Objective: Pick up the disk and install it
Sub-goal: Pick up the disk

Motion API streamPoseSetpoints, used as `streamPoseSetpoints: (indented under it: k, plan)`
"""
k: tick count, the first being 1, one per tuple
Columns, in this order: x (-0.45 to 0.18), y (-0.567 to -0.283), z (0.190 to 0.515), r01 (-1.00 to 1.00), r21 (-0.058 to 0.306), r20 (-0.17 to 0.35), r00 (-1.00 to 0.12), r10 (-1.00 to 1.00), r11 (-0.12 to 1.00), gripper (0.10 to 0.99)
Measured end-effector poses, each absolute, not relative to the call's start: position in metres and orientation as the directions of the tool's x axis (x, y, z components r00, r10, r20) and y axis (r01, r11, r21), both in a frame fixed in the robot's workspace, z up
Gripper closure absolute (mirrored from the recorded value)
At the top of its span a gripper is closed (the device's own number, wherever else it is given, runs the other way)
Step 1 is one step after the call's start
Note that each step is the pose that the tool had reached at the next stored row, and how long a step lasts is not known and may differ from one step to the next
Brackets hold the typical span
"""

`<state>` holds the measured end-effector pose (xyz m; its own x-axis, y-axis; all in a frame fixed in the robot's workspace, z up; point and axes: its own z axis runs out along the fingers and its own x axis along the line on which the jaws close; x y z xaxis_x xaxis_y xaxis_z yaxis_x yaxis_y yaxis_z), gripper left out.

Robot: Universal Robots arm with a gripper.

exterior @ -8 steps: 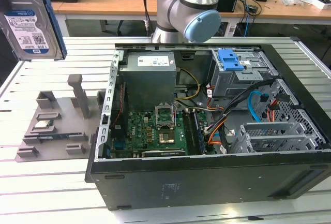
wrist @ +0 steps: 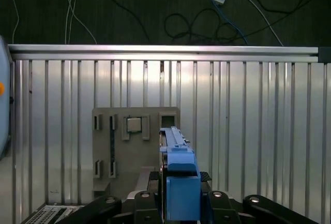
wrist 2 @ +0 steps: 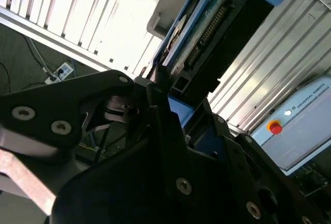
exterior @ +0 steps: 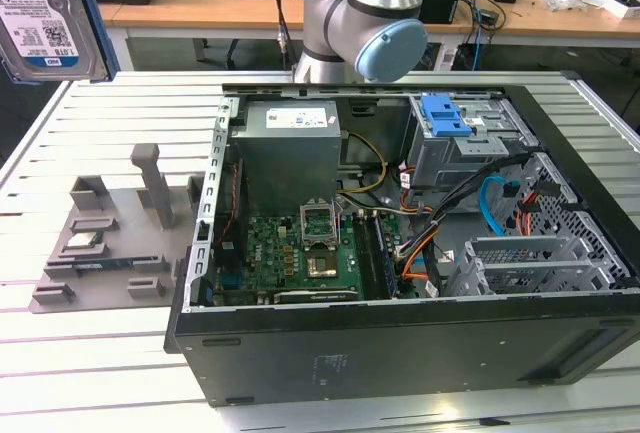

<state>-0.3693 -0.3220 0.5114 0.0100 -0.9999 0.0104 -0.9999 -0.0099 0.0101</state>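
In the exterior view, one disk [exterior: 40, 13] hangs at the exterior view's upper left, clear of the slatted counter [exterior: 100, 353], which carries one open computer case [exterior: 400, 253] and one grey fixture plate [exterior: 110, 253]. In the second wrist view, two black fingers [wrist 2: 165, 131] are clamped on the disk's blue-bracketed end. In the first wrist view, the disk stands edge-on between them, above the fixture plate and its one square chip [wrist: 134, 124].

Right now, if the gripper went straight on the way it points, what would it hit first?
The disk in the gripper would likely meet the grey fixture plate on the slatted table first; depth unclear.
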Motion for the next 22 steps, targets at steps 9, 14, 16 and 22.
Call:
streamPoseSetpoints:
  k: [9, 14, 16, 22]
  plan:
    - [-0.359, -0.322, 0.512, -1.000, 0.010, 0.010, 0.010, -1.000, -0.010, 0.718]
    - [-0.335, -0.322, 0.511, -1.000, 0.010, 0.010, 0.010, -1.000, -0.010, 0.718]
    - [-0.327, -0.322, 0.511, -1.000, 0.010, 0.010, 0.010, -1.000, -0.010, 0.718]
    - [-0.299, -0.322, 0.512, -1.000, 0.011, 0.010, 0.010, -1.000, -0.010, 0.718]
